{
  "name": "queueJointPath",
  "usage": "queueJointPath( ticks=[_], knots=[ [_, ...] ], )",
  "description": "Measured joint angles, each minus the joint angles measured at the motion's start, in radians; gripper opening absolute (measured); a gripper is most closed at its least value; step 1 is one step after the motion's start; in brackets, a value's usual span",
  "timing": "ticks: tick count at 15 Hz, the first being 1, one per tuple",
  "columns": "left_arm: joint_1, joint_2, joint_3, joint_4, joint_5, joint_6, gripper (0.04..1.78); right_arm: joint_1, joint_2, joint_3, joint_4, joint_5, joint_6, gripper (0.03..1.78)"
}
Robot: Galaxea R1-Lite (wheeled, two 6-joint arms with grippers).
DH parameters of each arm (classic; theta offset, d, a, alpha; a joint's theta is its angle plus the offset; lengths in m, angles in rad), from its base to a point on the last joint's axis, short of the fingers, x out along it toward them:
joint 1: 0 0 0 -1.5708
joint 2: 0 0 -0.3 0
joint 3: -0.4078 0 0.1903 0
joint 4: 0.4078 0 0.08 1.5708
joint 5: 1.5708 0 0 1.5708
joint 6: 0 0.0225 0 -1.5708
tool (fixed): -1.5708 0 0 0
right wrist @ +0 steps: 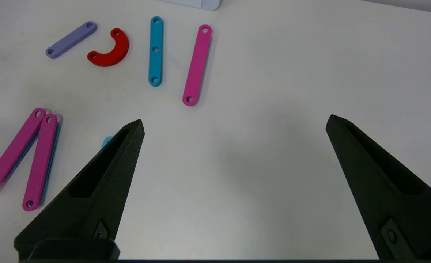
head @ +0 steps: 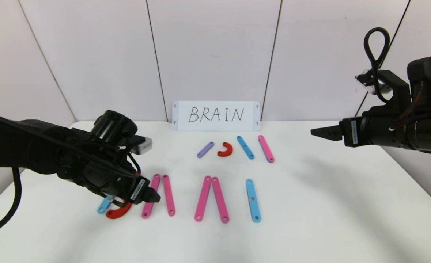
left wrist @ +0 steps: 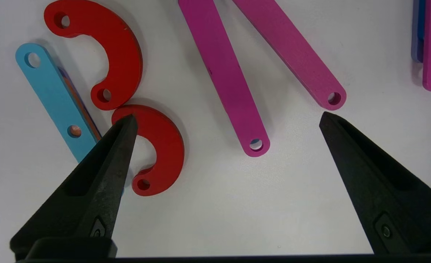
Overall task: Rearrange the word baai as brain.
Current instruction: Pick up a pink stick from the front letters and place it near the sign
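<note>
The word baai lies along the table's front. Its B is a light-blue strip with two red arcs. Two pairs of pink strips make the A's, and a light-blue strip makes the I. My left gripper hovers open low over the B and the first A; one fingertip overlaps the nearer arc and nothing is held. My right gripper hangs open and empty over bare table at the right.
A white card handwritten BRAIN stands at the back. In front of it lie loose pieces: a purple strip, a red arc, a light-blue strip and a pink strip.
</note>
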Motion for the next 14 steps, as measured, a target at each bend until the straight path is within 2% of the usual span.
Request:
queueJointPath(
  ticks=[14],
  knots=[
    [-0.036, 0.085, 0.001, -0.030, 0.030, -0.045, 1.74, -0.009, 0.001, 0.013, 0.000, 0.000, 0.001, 1.74]
  ],
)
